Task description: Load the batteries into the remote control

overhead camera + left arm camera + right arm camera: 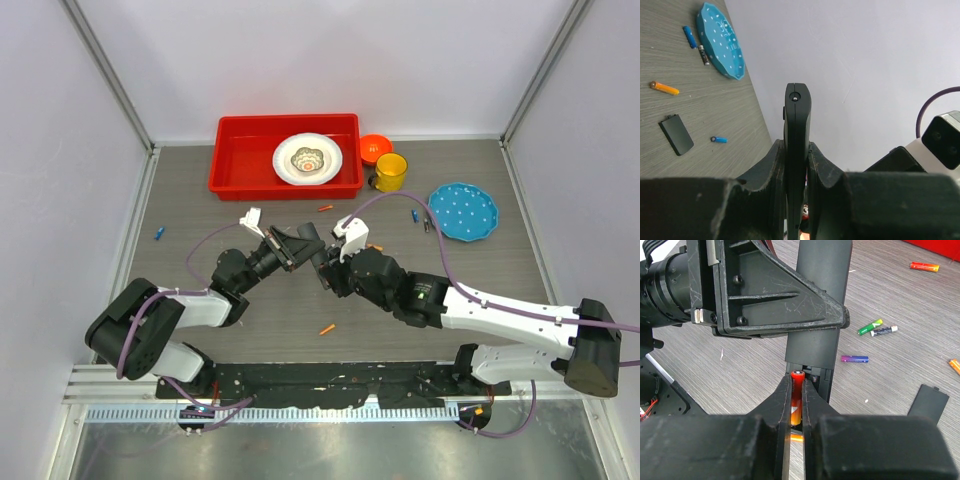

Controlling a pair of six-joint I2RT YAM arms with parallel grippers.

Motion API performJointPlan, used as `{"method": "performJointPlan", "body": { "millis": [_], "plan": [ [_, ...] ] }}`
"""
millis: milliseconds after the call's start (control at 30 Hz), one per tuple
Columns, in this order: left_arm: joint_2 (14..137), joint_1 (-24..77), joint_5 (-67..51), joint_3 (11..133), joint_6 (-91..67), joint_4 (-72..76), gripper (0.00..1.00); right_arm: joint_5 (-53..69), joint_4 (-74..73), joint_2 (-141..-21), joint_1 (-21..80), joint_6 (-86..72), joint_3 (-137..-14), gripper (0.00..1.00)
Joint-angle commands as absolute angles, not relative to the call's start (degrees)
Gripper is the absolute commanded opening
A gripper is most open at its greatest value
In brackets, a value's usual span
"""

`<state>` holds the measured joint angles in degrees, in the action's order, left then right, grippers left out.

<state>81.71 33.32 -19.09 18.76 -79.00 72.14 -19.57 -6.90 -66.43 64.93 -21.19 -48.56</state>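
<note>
Your left hand [796, 150] clamps the slim black plastic remote control [797, 115] above the bench [180, 200], while your right hand [796, 387] pinches a red-orange cylindrical battery [797, 380] at its open slot [815, 372], needing careful seating next.

Plate [308, 158] in tray [232, 160] behind remote control [824, 260]
</note>
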Motion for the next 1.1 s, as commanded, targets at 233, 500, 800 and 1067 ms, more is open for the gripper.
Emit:
{"method": "performJointPlan", "body": {
  "millis": [233, 500, 800, 1067],
  "plan": [
    [80.3, 33.5, -18.0, 20.6, -79.0, 88.6, 0.00, -20.9, -9.0, -66.5, 65.6, -22.4, -51.6, 0.25],
    [80.3, 33.5, -17.9, 20.3, -78.8, 88.6, 0.00, -21.6, -9.8, -66.2, 65.6, -22.6, -52.7, 0.32],
    [80.6, 33.5, -18.1, 20.0, -78.7, 88.6, 0.00, -22.1, -10.4, -65.7, 65.6, -22.7, -53.9, 0.40],
    [80.6, 33.5, -18.2, 20.0, -78.6, 88.6, 0.00, -22.8, -10.8, -65.5, 65.6, -22.9, -54.5, 0.44]
  ]
}}
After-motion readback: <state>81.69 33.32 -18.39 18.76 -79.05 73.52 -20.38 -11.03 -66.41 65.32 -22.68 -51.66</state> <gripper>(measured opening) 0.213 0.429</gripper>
